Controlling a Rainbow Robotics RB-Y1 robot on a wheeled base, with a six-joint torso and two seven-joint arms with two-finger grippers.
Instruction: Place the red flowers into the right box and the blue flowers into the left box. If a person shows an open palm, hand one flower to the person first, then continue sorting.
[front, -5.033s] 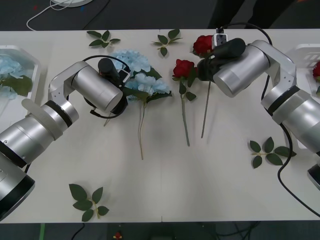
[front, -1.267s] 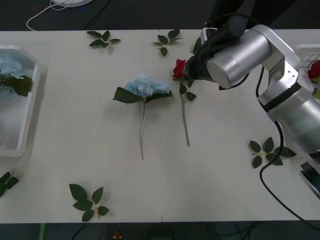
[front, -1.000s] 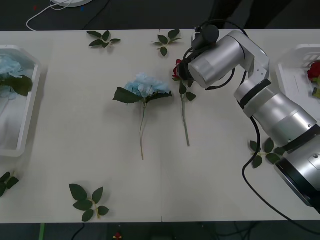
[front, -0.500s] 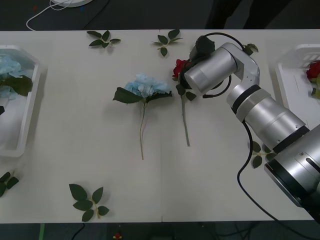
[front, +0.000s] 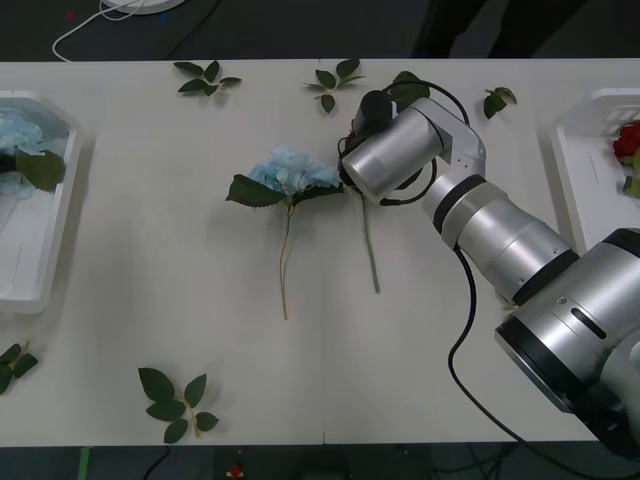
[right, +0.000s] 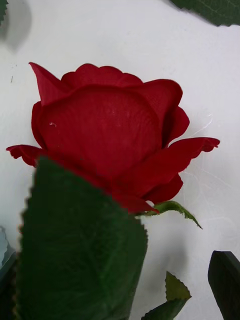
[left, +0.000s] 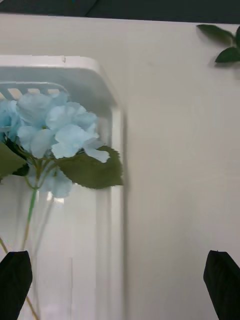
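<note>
The right gripper (front: 358, 150) hangs low over the red rose (right: 107, 142) lying mid-table just beside the blue hydrangea (front: 292, 170); whether it is spread or pinched I cannot tell, as the arm's body covers the bloom. Coming down off-centre, it could crush petals or catch the neighbouring hydrangea leaf. The left gripper (left: 120, 280), wide apart and empty, sits above the left box (left: 112, 150), where a blue cluster (left: 60, 130) lies.

red flower (front: 368, 235): bloom hidden by arm | right box (front: 570, 170): cropped
</note>
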